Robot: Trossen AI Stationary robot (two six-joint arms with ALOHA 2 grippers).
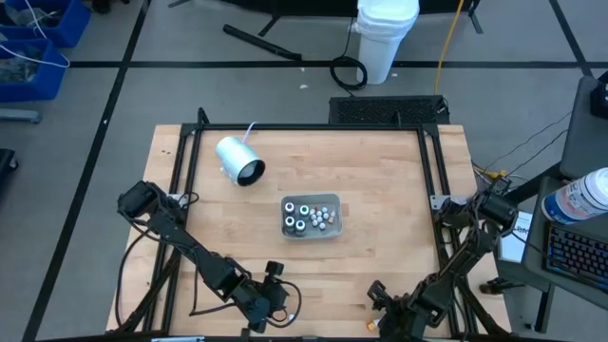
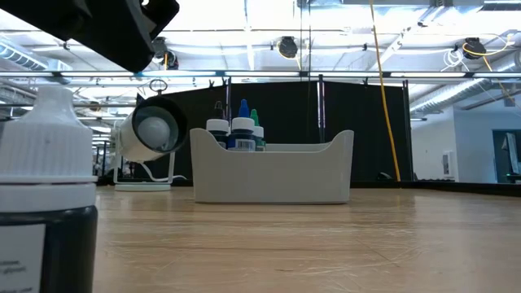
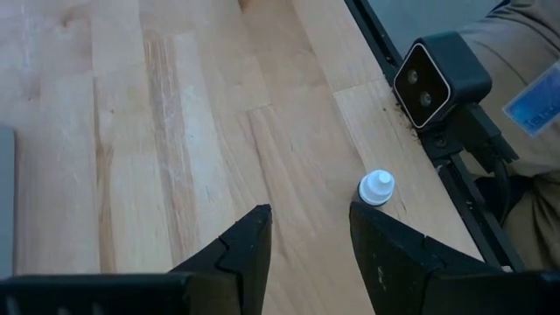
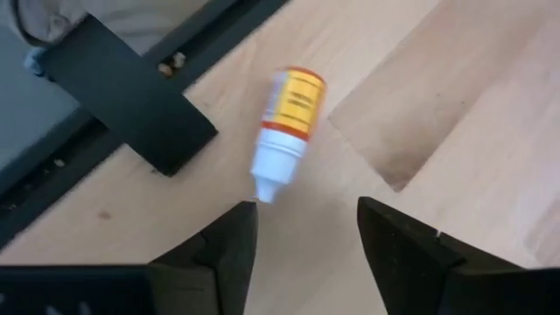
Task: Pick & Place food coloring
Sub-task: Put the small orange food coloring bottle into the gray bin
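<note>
Our right gripper point(image 4: 302, 241) hangs low over the near right edge of the table with its 2 fingers spread and nothing between them. Just ahead of the fingertips lies 1 food coloring bottle point(image 4: 289, 131), orange-and-yellow labelled, on its side on the bare wood; its white nozzle points back toward the gap between our fingers and its long axis runs roughly straight away from them, tilted slightly. It looks blurred, but we judge it is lying still and our wrist camera is moving.

Our left gripper point(image 3: 311, 249), also spread and empty, sits at the near left. A second bottle point(image 3: 376, 187) stands upright, white cap up, just beyond its right fingertip and off the centre line.

The tray point(image 1: 334, 231), holding most of the bottles, lies well ahead of both grippers, mid-table. For the lying bottle the right arm is clearly nearer.
</note>
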